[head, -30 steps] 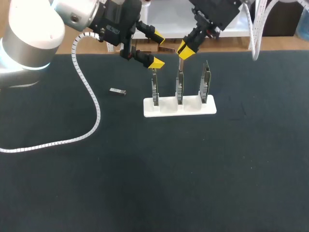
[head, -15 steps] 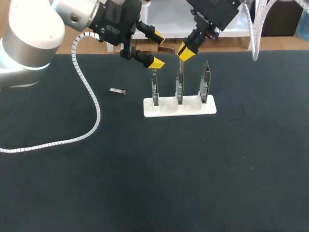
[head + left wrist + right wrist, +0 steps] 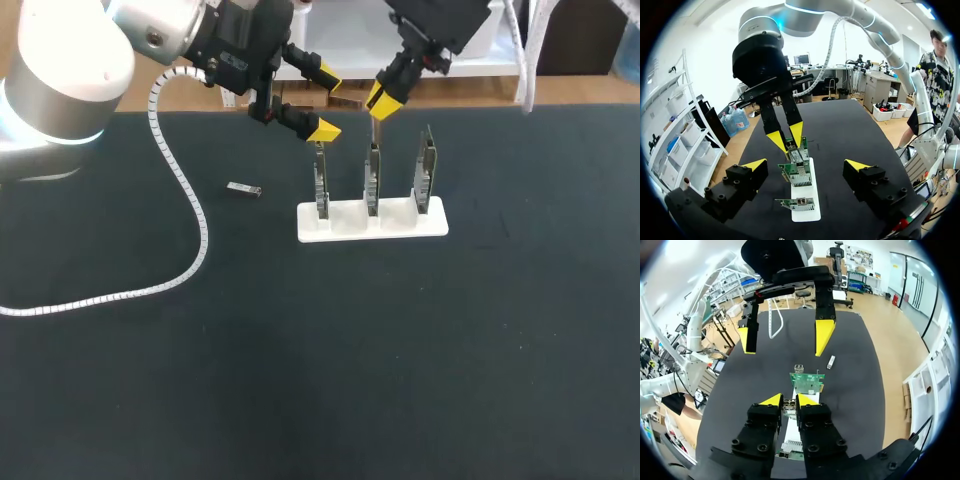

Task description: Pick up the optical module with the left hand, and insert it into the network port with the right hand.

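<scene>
Collision threatens: with left jaws spread wide and empty over the leftmost circuit board [image 3: 320, 185] and right jaws closed on a small metal part above the middle board [image 3: 371, 180], a swing toward the optical module [image 3: 243, 188], lying apart on the tabletop [image 3: 300, 350], could clip either.

No print or number is legible on the optical module [image 3: 243, 188], circuit boards [image 3: 321, 185] or white stand [image 3: 345, 227].
</scene>
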You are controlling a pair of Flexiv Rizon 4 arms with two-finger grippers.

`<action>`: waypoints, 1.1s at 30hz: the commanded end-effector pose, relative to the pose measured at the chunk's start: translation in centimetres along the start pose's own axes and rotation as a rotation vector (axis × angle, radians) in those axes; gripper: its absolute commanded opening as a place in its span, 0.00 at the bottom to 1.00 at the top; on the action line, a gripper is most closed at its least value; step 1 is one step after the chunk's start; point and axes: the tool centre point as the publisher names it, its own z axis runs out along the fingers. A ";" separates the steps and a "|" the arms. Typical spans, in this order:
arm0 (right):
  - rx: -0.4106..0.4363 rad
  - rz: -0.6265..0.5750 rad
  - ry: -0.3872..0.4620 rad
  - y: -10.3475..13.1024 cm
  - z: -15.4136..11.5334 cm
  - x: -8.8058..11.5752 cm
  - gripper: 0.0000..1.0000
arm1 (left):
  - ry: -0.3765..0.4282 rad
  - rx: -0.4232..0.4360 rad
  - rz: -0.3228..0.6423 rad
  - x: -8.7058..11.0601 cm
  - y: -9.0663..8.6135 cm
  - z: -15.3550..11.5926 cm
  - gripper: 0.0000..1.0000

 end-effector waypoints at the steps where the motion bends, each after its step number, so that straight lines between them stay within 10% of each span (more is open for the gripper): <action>1: 0.042 0.003 0.011 1.4 0.5 -0.2 0.00 | 0.007 0.005 -0.003 -0.1 0.2 0.0 1.00; 33: 0.040 -0.013 -0.005 0.8 1.2 0.9 0.00 | 0.007 0.005 -0.003 -0.1 0.2 0.0 1.00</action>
